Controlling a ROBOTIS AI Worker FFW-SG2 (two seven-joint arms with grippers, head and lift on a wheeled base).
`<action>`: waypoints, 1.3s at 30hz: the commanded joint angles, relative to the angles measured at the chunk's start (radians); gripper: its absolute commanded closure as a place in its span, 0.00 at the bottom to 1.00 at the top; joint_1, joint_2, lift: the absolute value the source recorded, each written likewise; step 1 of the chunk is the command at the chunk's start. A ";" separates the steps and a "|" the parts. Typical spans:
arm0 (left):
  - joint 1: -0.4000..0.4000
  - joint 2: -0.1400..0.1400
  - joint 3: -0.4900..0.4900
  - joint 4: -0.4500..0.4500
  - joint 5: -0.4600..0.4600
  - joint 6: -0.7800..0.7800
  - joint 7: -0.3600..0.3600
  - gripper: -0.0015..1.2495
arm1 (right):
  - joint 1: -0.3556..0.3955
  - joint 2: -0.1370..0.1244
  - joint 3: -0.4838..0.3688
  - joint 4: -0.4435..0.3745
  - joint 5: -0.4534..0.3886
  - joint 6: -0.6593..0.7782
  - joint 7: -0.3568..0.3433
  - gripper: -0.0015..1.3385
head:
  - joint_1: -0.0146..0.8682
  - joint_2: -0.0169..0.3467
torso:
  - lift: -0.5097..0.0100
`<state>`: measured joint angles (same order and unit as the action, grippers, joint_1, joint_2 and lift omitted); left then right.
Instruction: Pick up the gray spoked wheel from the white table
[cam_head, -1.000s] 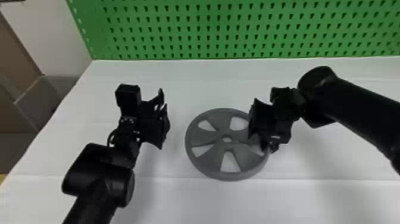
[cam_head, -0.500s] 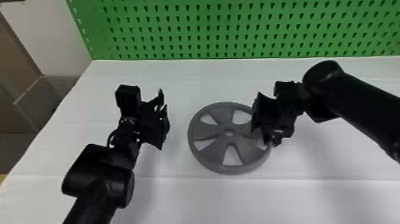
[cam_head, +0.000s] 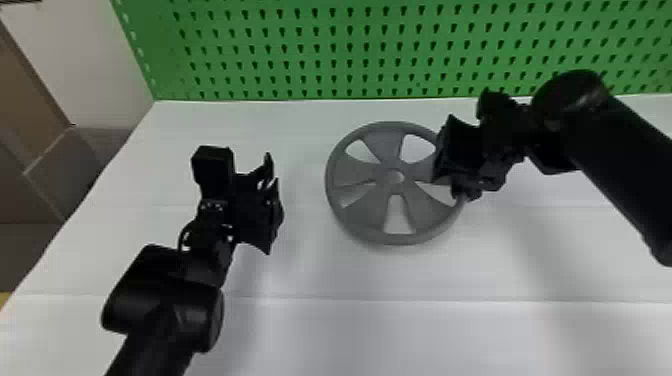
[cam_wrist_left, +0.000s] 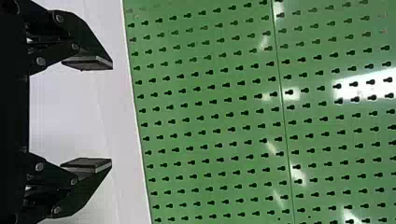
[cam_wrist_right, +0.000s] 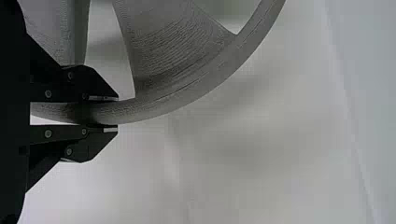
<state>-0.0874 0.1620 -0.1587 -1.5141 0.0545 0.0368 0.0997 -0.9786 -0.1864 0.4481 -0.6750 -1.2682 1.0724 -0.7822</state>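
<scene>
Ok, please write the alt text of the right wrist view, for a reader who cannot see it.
The right gripper holds the rim of the gray spoked wheel, one black finger on each side of it, with the white table behind.

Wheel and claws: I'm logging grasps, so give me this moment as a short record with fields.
Object: gray spoked wheel
Held by: right claw, one finger on each side of the rim
Grip spot: the wheel's right edge, seen from the head
Left claw: open and empty, left of the wheel
Surface: white table
Lift: probably raised a little, judging by the soft shadows; gap unclear
Backdrop: green pegboard behind the table
</scene>
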 joint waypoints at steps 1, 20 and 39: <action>0.001 0.001 0.001 0.000 0.002 0.000 0.000 0.41 | 0.038 -0.002 -0.083 -0.097 0.082 -0.005 0.000 0.79 | 0.90 0.33 | 0.84; 0.018 0.002 0.028 -0.023 0.019 0.000 0.000 0.41 | 0.164 0.018 -0.195 -0.399 0.537 -0.137 0.365 0.79 | 0.90 0.33 | 0.84; 0.043 0.001 0.059 -0.051 0.025 -0.002 0.000 0.41 | 0.380 0.048 -0.253 -0.571 0.833 -0.529 0.629 0.79 | 0.90 0.33 | 0.84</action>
<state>-0.0515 0.1626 -0.1086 -1.5574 0.0785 0.0353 0.0997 -0.6461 -0.1508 0.2035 -1.2085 -0.4964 0.6403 -0.1747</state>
